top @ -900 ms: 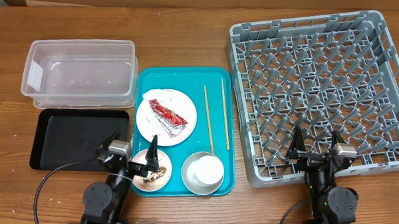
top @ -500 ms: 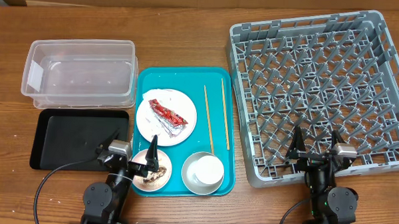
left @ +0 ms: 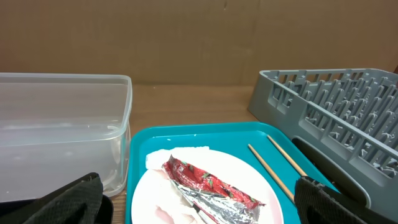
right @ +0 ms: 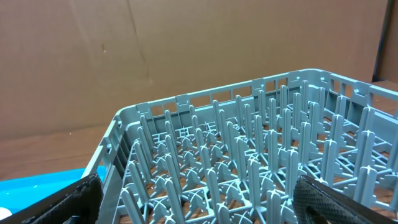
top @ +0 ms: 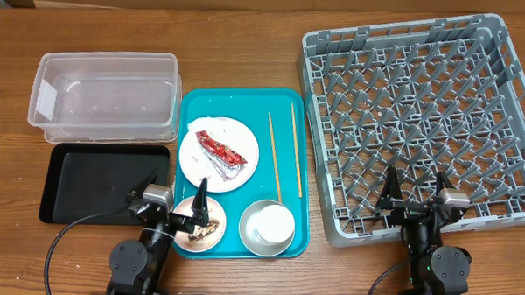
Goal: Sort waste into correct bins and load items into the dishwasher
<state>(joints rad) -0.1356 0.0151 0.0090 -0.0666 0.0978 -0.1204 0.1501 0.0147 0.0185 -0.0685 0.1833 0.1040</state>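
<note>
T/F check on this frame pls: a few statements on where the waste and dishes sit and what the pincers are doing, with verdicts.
1. The dish rack holds no dishes. True.
2. The snack wrapper lies in the clear tub. False: the snack wrapper lies on a white plate on the teal tray; nothing shows in the clear tub.
3. Both chopsticks lie on the teal tray. True.
4. The left pincer is shut on a bowl. False: the left pincer is open and holds nothing.
5. The right pincer is open, over the near edge of the dish rack. True.
</note>
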